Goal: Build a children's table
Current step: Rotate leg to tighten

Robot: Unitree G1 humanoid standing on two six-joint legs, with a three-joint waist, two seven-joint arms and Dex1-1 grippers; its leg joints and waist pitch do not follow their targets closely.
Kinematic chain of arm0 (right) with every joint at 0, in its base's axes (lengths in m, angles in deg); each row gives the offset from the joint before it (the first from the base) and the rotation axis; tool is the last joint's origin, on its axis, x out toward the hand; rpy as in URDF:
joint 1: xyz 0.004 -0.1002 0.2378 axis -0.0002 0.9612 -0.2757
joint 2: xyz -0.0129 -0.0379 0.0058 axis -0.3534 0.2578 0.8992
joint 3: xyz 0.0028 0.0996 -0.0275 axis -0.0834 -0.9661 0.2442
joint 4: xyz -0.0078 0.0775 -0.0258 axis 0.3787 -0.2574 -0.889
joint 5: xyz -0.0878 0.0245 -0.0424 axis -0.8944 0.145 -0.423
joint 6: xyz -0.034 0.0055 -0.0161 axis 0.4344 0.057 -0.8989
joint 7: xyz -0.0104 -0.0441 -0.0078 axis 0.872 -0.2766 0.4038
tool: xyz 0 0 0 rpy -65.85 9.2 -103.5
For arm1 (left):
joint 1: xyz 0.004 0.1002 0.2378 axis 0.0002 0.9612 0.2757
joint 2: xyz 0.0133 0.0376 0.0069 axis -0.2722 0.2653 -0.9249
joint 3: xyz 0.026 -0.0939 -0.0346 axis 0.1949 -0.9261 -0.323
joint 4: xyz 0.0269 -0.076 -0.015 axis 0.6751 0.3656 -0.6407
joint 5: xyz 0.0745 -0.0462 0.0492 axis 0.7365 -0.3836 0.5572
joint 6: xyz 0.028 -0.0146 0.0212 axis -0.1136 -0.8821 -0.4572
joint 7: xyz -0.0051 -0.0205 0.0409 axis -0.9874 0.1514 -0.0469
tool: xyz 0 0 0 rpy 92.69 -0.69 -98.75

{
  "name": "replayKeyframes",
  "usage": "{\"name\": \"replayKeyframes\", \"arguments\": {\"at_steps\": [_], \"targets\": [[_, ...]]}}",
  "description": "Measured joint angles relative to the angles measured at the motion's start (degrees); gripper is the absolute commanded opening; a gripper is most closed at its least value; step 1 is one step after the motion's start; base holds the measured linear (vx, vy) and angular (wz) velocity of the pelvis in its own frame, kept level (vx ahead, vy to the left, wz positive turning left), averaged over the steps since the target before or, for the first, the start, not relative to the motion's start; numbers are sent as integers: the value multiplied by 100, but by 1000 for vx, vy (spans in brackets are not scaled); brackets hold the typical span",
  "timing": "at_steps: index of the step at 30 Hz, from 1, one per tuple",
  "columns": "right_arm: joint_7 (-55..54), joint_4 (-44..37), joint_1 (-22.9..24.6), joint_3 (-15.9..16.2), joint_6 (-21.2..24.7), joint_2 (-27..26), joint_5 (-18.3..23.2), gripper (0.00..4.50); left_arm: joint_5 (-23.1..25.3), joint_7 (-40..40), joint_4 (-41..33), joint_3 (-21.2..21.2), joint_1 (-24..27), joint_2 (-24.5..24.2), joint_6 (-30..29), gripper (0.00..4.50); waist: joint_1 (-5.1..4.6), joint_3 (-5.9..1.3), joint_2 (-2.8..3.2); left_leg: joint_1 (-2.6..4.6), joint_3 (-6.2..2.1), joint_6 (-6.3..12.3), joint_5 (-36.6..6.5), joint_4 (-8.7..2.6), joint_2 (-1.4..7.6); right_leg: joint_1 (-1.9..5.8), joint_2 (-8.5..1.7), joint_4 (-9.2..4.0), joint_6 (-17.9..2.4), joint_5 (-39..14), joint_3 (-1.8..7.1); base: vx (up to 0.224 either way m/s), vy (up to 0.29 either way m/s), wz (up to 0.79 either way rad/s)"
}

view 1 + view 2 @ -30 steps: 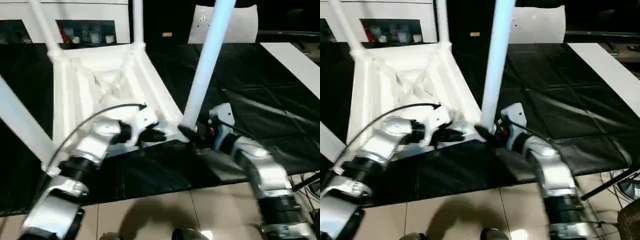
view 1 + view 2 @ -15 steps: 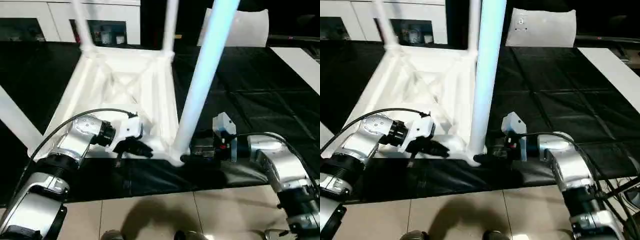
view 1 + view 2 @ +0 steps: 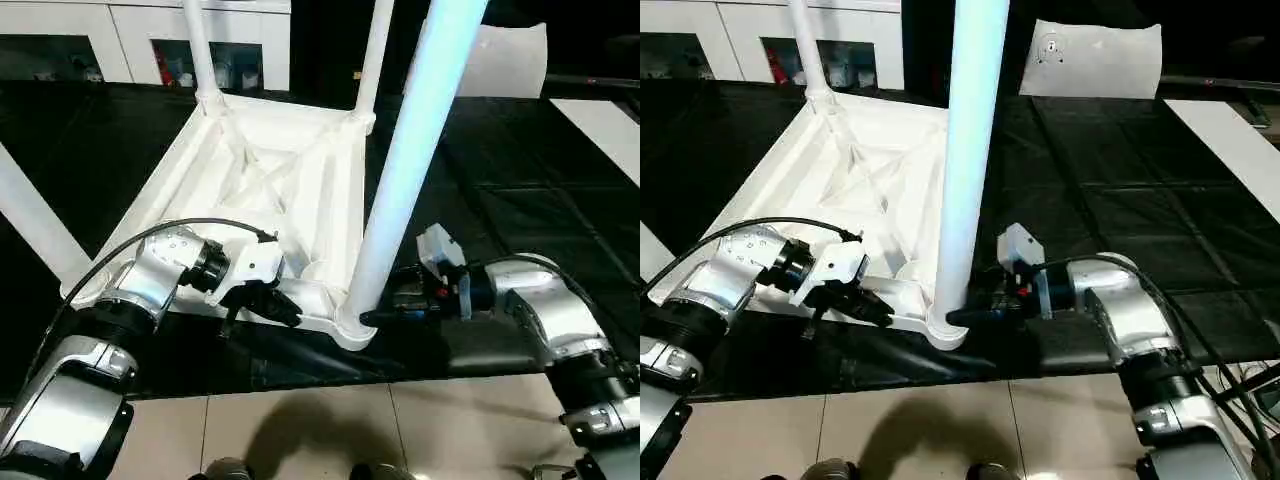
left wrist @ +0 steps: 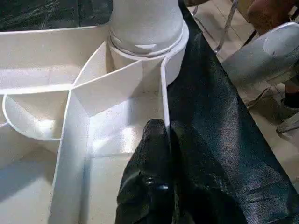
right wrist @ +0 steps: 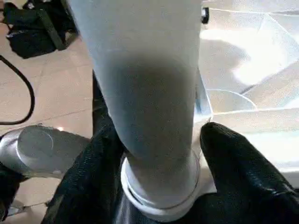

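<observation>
The white children's table lies upside down on the black mat, ribbed underside [image 3: 280, 170] facing up. Its tapered legs stand in the corner sockets: the thick near leg [image 3: 410, 150], two far ones [image 3: 197, 45] [image 3: 375, 55], and one at the left [image 3: 30, 220]. My left gripper [image 3: 285, 308] is shut on the thin near rim wall [image 4: 164, 93] beside the near corner socket. My right gripper [image 3: 375, 312] reaches in from the right and clasps the base of the near leg [image 5: 140, 93], one black finger [image 5: 233, 158] on each side, just above the socket collar.
A white cabinet with glass doors [image 3: 120, 40] stands at the back. A flat white sheet with a small hole [image 3: 1095, 60] leans behind the mat, and a white board [image 3: 605, 120] lies at the right. The mat's front edge meets tiled floor [image 3: 330, 430].
The whole picture has shifted, so the camera moved. Both grippers keep their holds. My right forearm now lies lower and more to the right of the leg.
</observation>
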Motion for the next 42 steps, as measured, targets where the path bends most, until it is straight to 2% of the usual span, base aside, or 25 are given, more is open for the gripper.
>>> {"name": "replayKeyframes", "arguments": {"at_steps": [7,14,19,23,26,28,31,33,36,37,38,39,40,41,42], "targets": [[3,158,-37,82,-115,-120,1,203,19,-39,178,16,-87,25,115,0,0,0,0,4,0,0,0,4,0,1,0,8,1,-1,1,0,0,0],[-20,144,-14,70,-78,-145,16,193,42,-50,234,39,-129,25,156,0,3,0,0,9,-1,-1,0,3,3,0,0,22,1,-7,0,0,0,0],[-582,-428,432,-141,436,-270,97,193,-11,196,129,-122,-83,205,-565,0,37,2,10,29,0,-1,0,0,-4,12,-4,35,3,-20,9,0,0,0],[-1838,-632,659,-506,767,-702,-52,193,154,1062,104,-314,-29,431,-1089,0,-39,-3,24,46,-3,-2,1,2,-8,39,-4,31,45,-45,15,-27,0,-2],[-3164,-694,699,-896,1038,-1255,-272,193,312,1953,75,-467,-29,778,-1502,0,-181,-22,57,48,-22,-2,1,2,-14,36,-4,-37,49,-47,-5,-52,6,-5],[-3655,-701,680,-1012,1113,-1386,-367,193,335,2289,74,-514,-29,991,-1689,0,-259,-34,78,33,-40,0,0,-14,-15,37,-8,-103,49,-47,-20,0,0,0],[-4562,-692,605,-1213,1294,-1760,-565,193,350,2917,93,-627,-28,1334,-2043,0,-360,-41,107,34,-74,2,-1,-17,-16,78,-15,-212,49,-47,-72,0,0,0],[-5335,-579,436,-1342,1369,-2141,-768,193,406,3394,166,-725,-58,1515,-2128,0,-467,-26,141,31,-120,3,-1,-22,-14,112,-22,-323,48,-48,-157,0,0,0],[-6073,-443,270,-1501,1378,-2568,-856,193,505,3682,216,-728,-121,1566,-2136,0,-570,26,231,32,-203,5,-3,-80,13,223,-48,-549,45,-50,-399,0,0,0],[-6164,-448,269,-1506,1362,-2618,-861,249,532,3691,216,-730,-130,1566,-2128,0,-587,46,255,35,-218,5,-3,-106,23,252,-75,-572,25,-78,-449,-58,0,6],[-6225,-467,269,-1531,1347,-2676,-857,263,572,3691,216,-728,-138,1565,-2092,0,-548,88,263,34,-177,4,-3,-142,34,260,-101,-404,-41,-178,-438,-58,0,6],[-6262,-485,283,-1580,1345,-2752,-850,263,606,3695,218,-718,-139,1565,-2068,0,-541,107,242,61,-107,4,-3,-147,35,213,-120,-194,-105,-306,-403,-58,-48,21],[-6292,-499,297,-1629,1345,-2816,-846,284,643,3704,221,-708,-141,1565,-2040,0,-484,118,85,168,58,3,-2,-167,18,115,-121,-17,-123,-396,-243,45,-108,22],[-6297,-513,297,-1629,1342,-2824,-844,300,661,3692,221,-710,-137,1540,-1972,0,-467,149,41,246,91,8,-30,-91,-30,64,-107,19,-20,-376,-140,45,-108,22],[-6296,-537,290,-1624,1319,-2831,-840,309,663,3652,221,-715,-131,1511,-1864,0,-403,174,56,237,31,75,-278,141,-24,33,-123,-18,10,-360,-200,73,-56,-15]]}}
